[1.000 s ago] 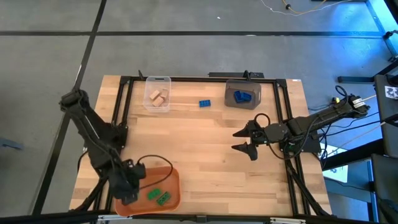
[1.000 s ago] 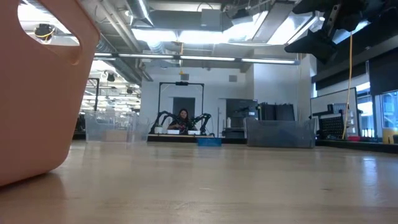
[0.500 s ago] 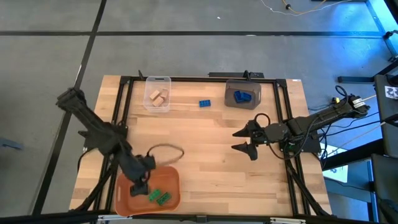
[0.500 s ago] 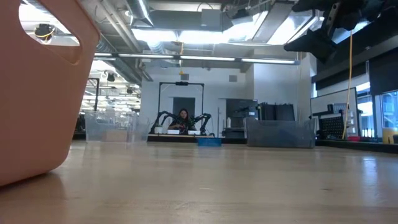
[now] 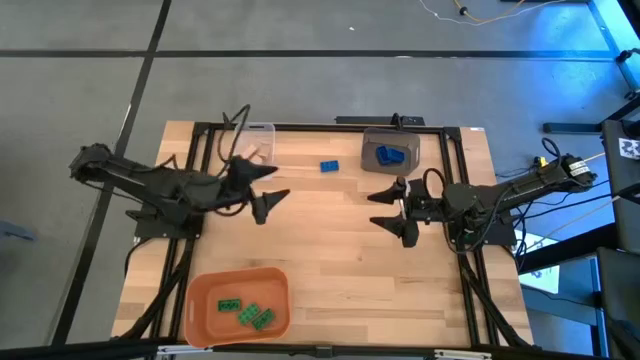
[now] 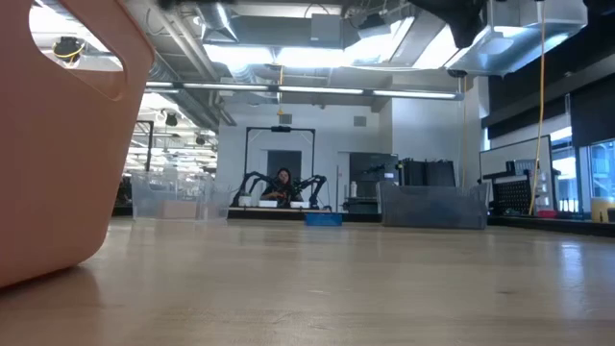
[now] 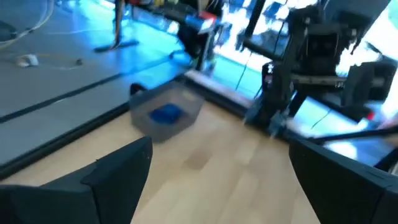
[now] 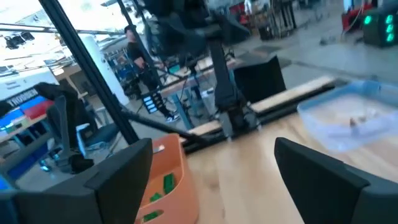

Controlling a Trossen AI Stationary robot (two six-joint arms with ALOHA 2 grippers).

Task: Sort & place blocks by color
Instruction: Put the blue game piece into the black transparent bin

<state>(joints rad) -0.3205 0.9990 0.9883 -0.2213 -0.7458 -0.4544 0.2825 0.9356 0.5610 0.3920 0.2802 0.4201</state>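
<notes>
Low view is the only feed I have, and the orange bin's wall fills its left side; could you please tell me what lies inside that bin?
Observer: Green blocks lie inside the orange bin, and nothing of another colour.
Operator: Thank you. Is any blue block outside a bin?
Observer: Yes, one loose blue block lies on the bare table, between the clear bin and the grey bin.
Operator: And where are the arms?
Observer: The left end effector hovers open beside the clear bin; the right end effector waits open over the table near the grey bin.
</notes>
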